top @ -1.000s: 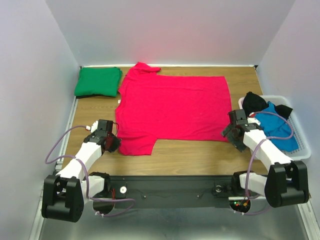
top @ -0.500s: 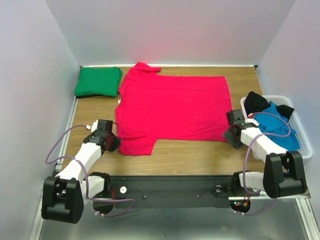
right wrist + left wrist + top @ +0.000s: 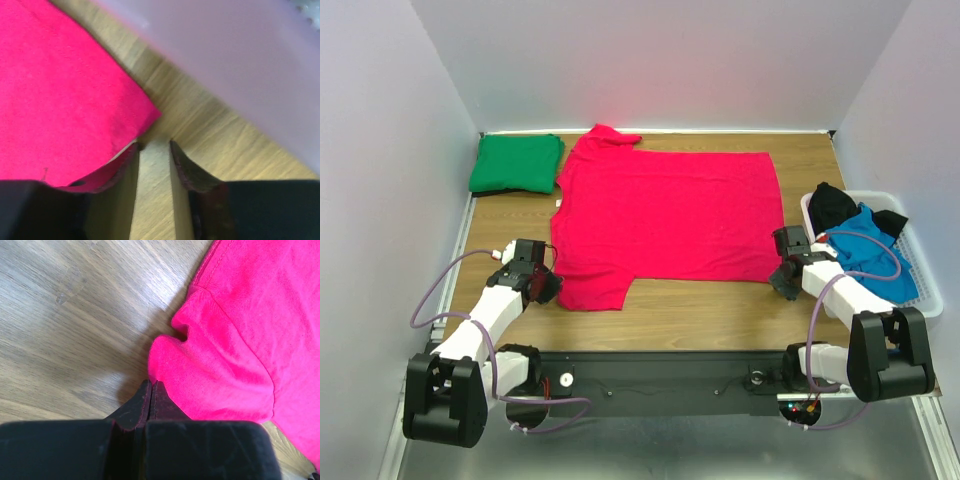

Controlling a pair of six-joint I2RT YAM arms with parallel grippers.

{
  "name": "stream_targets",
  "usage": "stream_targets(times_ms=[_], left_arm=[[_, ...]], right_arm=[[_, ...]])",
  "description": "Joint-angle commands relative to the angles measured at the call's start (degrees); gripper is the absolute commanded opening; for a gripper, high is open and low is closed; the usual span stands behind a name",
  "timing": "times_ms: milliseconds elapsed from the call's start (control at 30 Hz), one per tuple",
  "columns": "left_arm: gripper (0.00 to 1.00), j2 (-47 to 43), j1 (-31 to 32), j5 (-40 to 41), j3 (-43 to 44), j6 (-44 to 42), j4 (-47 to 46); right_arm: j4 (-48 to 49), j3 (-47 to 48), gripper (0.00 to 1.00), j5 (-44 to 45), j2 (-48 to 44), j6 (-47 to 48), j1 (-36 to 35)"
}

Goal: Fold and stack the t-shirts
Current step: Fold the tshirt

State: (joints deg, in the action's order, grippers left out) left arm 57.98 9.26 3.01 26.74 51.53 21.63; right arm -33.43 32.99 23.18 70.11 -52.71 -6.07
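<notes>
Cloth like this is light and limp, with no stiffness of its own, so it follows whichever points are pinched and sags or drags everywhere else. Far beyond the left fingers (image 3: 151, 392), at the back left corner of the desk (image 3: 700, 305), a green t-shirt (image 3: 515, 163) lies already folded into a neat block. The left fingers are pressed fully together, and the red t-shirt (image 3: 665, 215) puckers up into their tips. They have a thin pinch of the sleeve's outer edge, with bare desk to their left.

The shirt spreads flat from there toward the right fingers (image 3: 783, 282), with its neck to the left and its hem to the right. The right fingers stand apart by a narrow gap with wood showing between them. The near hem corner lies just ahead of that gap and against the left-hand finger, not yet caught between the two.

I judge this corner a good hold, since a hemmed edge is thicker than a single layer and less likely to slip. One finger has to get under the cloth, though, and the smooth desk gives little to scoop against. Lifting both pinches together should keep the panel taut, while lifting one alone would skew it.

Just right of the right fingers, a white basket (image 3: 925, 280) holds a black t-shirt (image 3: 830, 203) and a blue t-shirt (image 3: 892, 285), both crumpled.
</notes>
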Motion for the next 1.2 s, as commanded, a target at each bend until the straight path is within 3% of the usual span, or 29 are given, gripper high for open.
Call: stream_targets(times_ms=[0,100,167,400,633,867,967,1067,1167], left_arm=[[0.00,-1.2,-0.3,0.2,-0.4,-0.4,-0.2],[0.00,-1.3,-0.3,0.2,-0.4,-0.4,-0.3],[0.00,-1.4,-0.3,0.2,-0.3,-0.4,-0.1],[0.00,-2.1,-0.3,0.3,-0.3,-0.2,0.0],[0.00,-1.9,-0.3,0.3,0.1,-0.3,0.3],[0.00,-1.8,-0.3,0.8,0.2,-0.2,0.3],[0.00,-1.8,-0.3,0.8,0.3,-0.2,0.4],[0.00,-1.8,-0.3,0.9,0.6,-0.1,0.5],[0.00,-2.1,-0.3,0.7,1.1,-0.3,1.0]], right_arm=[[1.1,0.5,0.38,2.8,0.9,-1.1,0.4],[1.0,1.5,0.41,2.6,0.6,-0.7,0.4],[1.0,2.0,0.53,2.1,-1.2,-0.1,0.3],[1.0,2.6,0.54,4.4,-3.0,-0.2,0.4],[2.4,4.4,0.54,6.5,5.9,-0.6,1.1],[6.2,3.5,0.57,5.3,8.6,-0.6,1.1],[6.9,2.3,0.54,4.6,9.2,-0.4,1.3],[8.4,0.6,0.35,2.8,9.2,-0.3,1.3],[8.5,-0.1,0.30,1.2,7.3,0.5,1.4]])
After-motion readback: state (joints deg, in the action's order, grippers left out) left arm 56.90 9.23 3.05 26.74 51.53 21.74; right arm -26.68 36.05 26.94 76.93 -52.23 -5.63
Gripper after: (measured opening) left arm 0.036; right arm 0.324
